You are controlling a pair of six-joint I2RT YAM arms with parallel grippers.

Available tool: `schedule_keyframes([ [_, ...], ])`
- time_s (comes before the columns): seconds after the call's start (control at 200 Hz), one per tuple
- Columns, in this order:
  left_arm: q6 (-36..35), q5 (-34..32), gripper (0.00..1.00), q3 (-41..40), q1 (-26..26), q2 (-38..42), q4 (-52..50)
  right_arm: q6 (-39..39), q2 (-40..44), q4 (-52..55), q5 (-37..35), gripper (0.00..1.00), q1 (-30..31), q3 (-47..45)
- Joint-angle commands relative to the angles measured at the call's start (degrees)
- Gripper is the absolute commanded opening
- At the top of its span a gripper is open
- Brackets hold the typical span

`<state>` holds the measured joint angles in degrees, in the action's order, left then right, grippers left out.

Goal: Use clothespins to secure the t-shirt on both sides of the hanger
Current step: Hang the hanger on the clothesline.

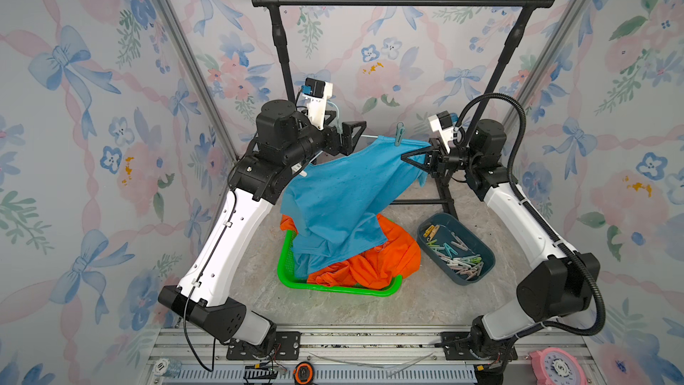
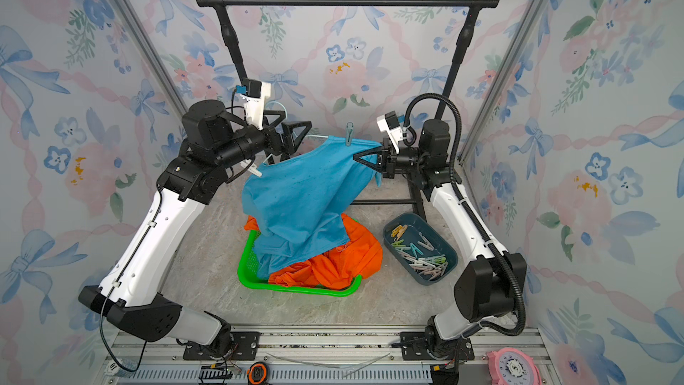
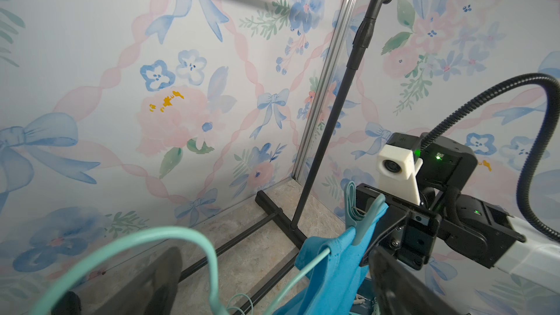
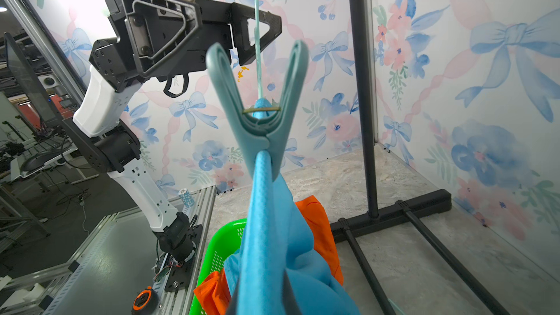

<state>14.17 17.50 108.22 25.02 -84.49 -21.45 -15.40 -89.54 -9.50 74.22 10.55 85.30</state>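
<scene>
The teal clothespin (image 1: 399, 134) is clipped upright over the top edge of the blue t-shirt (image 1: 340, 194), where the cloth lies over one arm of the pale teal hanger (image 3: 169, 231). The right hand (image 1: 405, 158) sits just below and beside that peg, on the side away from the hook. Its jaws are pressed together on the shoulder fabric, and the peg itself stands free of them. In the right wrist view the peg (image 4: 260, 116) bites the ridge of blue cloth that runs up from the hand, with its two legs spread in a V above it.

The left hand (image 1: 355, 137) is on the other side of the peg, near the hanger's hook, with its jaws spread wide. In the right wrist view the thin teal hook wire passes between its open fingers (image 4: 260, 31), and I cannot tell whether they touch it.

A white clothespin (image 1: 301, 171) shows at the shirt's other shoulder, under the left arm. Whether it grips the cloth is unclear.

The lower part of the shirt drapes into the green basket (image 1: 333, 288), over an orange garment (image 1: 385, 257).

The other clothespins (image 1: 459, 255) lie heaped in a blue-grey tray (image 1: 444, 216) on the marbled surface (image 1: 259, 290), beside the basket and well below the right hand.

The black rack (image 1: 403, 1) stands behind.
</scene>
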Motion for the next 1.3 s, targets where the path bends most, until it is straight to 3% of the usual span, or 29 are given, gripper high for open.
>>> schedule_keyframes([
  [0.0, 0.81, -3.38, 0.98, 0.21, -0.44, 3.03, 4.09, -5.96, 2.74, -7.3, -3.86, 0.0, -0.33, -1.52],
  [0.265, -1.53, -12.31, 0.98, -9.97, -0.45, 16.8, 17.24, -11.64, 7.55, -12.7, -13.32, 0.0, -0.35, -8.31],
  [0.525, 1.4, -10.31, 0.98, -20.62, -0.41, 27.72, 25.68, -13.7, 15.11, -15.9, -25.41, 0.0, -1.39, -11.51],
  [0.71, 1.91, -11.43, 0.98, -28.67, -0.41, 31.59, 26.35, -13.77, 19.54, -14.1, -33.69, 0.0, -1.49, -5.74],
  [0.98, 3.48, -13.47, 0.98, -43.99, -0.48, 38.51, 29.87, -9.96, 23.21, -9.0, -39.89, 0.0, -1.61, 5.69],
  [1.185, 5.48, -14.28, 0.98, -51.28, -0.41, 41.48, 31.28, -3.2, 22.11, -0.77, -45.24, 0.0, -2.48, 14.41],
  [1.295, 6.77, -14.65, 0.98, -53.93, -0.4, 42.48, 31.38, -3.21, 20.98, -0.34, -47.38, 0.0, -5.04, 15.41],
])
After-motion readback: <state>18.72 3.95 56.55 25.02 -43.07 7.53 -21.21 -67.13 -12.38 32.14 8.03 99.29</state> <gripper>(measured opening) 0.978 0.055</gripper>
